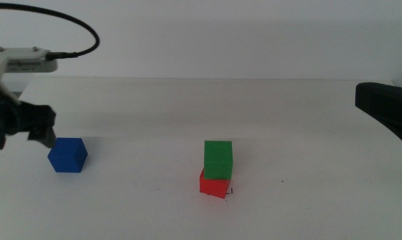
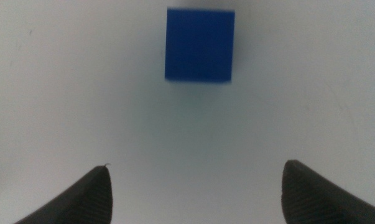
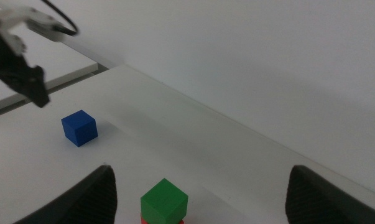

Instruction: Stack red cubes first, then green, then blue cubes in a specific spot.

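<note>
Worktop [image 1: 321, 200]: plain white surface carrying all three cubes.

Red cube [image 1: 211, 186]: base of the stack, right of centre in the middle view; only its lower part shows beneath the green cube. In the right wrist view just a sliver of it is visible.

Marked spot [image 1: 230, 192]: a tiny black corner mark shows at the red cube's lower right edge; the rest is hidden under the cube, so exact registration cannot be told.

Green cube [image 1: 218, 159]: resting on top of the red cube, slightly offset and turned relative to it, nothing gripping it.

Blue cube [image 1: 68, 155]: alone on the worktop, well to the left of the stack, not yet lifted.

Left gripper [image 1: 46, 131]: just beside and above the blue cube at the left of the middle view. Jaws spread wide and empty; its wrist view shows the blue cube ahead of the jaws, not between them.

Right gripper [image 3: 203, 190]: waiting off to the right, raised, looking over the stack. Jaws spread wide, holding nothing.

Progress: red and green stages appear done. Remaining, by judgement: close on the blue cube, carry it across, set it on the green cube.
</note>
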Tool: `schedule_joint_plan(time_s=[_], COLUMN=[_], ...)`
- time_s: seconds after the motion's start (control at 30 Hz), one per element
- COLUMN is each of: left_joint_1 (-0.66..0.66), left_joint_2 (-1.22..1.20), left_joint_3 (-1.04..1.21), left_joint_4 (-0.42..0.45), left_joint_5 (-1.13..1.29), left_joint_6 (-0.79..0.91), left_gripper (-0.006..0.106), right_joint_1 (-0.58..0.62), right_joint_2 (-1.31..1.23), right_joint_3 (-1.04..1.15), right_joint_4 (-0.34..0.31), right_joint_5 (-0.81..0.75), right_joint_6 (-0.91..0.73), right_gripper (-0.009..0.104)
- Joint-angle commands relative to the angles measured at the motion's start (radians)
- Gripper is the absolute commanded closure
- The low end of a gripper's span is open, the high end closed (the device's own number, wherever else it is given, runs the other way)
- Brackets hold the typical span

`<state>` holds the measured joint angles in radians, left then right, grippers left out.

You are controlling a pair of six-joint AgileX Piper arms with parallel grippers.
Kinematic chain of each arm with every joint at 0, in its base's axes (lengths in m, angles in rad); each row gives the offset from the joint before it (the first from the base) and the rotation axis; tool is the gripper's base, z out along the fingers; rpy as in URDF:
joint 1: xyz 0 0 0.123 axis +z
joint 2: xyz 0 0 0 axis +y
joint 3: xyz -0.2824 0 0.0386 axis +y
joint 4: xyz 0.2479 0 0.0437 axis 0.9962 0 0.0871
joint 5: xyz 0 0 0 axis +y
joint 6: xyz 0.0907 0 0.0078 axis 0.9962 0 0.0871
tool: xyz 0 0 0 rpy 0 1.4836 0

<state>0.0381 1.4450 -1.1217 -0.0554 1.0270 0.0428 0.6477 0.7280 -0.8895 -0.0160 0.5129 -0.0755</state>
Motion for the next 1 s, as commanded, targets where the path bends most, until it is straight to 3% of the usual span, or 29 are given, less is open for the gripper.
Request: schedule_joint_plan(time_s=[0.0, 0.27, 0.57, 0.97], left_joint_1=[0.0, 0.0, -0.018, -0.018], left_joint_2=[0.078, 0.323, 0.445, 0.523], left_joint_3=[-0.06, -0.242, -0.246, -0.246], left_joint_4=[0.013, 0.029, 0.039, -0.024], left_joint_5=[-0.016, -0.023, -0.121, -0.13], left_joint_6=[0.004, 0.046, 0.1, 0.102], left_gripper=[0.009, 0.01, 0.01, 0.01], right_joint_1=[-0.009, -0.009, -0.009, -0.009], right_joint_2=[-0.004, -0.004, -0.004, -0.004], right_joint_3=[0.005, 0.005, 0.005, 0.005], right_joint_4=[-0.003, -0.003, -0.003, -0.003], right_joint_5=[-0.01, -0.01, -0.01, -0.013], right_joint_6=[-0.002, -0.002, -0.002, -0.002], right_gripper=[0.012, 0.012, 0.012, 0.012])
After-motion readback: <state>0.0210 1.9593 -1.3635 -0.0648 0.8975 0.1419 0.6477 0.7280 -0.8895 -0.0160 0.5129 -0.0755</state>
